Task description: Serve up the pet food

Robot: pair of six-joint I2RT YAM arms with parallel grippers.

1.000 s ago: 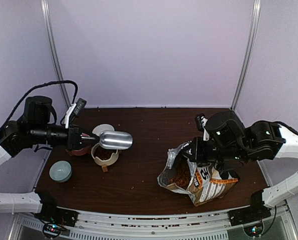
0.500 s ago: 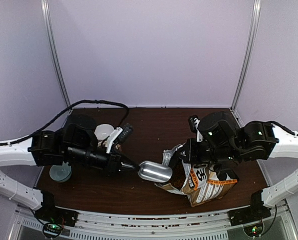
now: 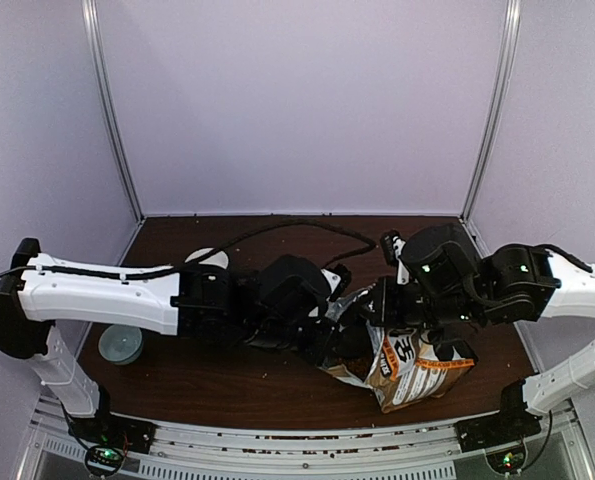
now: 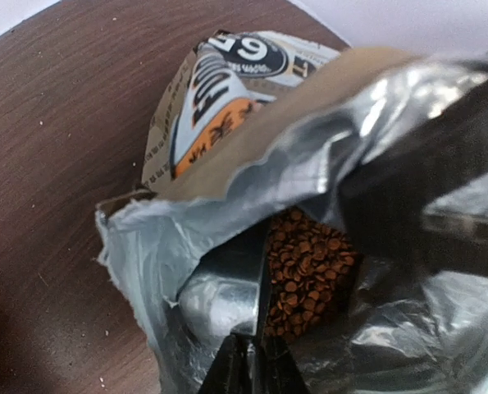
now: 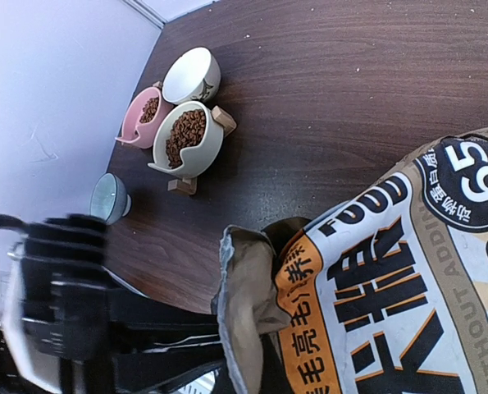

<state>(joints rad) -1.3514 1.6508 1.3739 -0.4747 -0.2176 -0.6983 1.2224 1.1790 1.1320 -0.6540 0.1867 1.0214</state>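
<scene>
Since the prev. frames the left arm has swung from the bowls across the table [image 3: 277,385] to the bag [image 3: 417,365]. The scoop, then above the cream bowl, is now inside the bag mouth. Right arm and bag: pos. approx. unchanged.

Left gripper [image 4: 252,371]: we see the fingers clenched on the handle of the scoop [image 4: 215,305]. The scoop's bowl sits down in the foil-lined opening, just beside the pet food [image 4: 305,271].

Right gripper [image 3: 369,303]: pinched tight on the bag's upper lip; the mouth stands open.

Pet food: main mass is inside the bag, visible thru the opening in the left wrist view. More lies in the cream bowl [image 5: 186,135] and the pink bowl [image 5: 145,111], which sit touching at the table's left side. The white bowl [image 5: 191,75] is just beside those two, on the far side. The teal bowl [image 5: 111,197] stands apart, nearer the front edge.
</scene>
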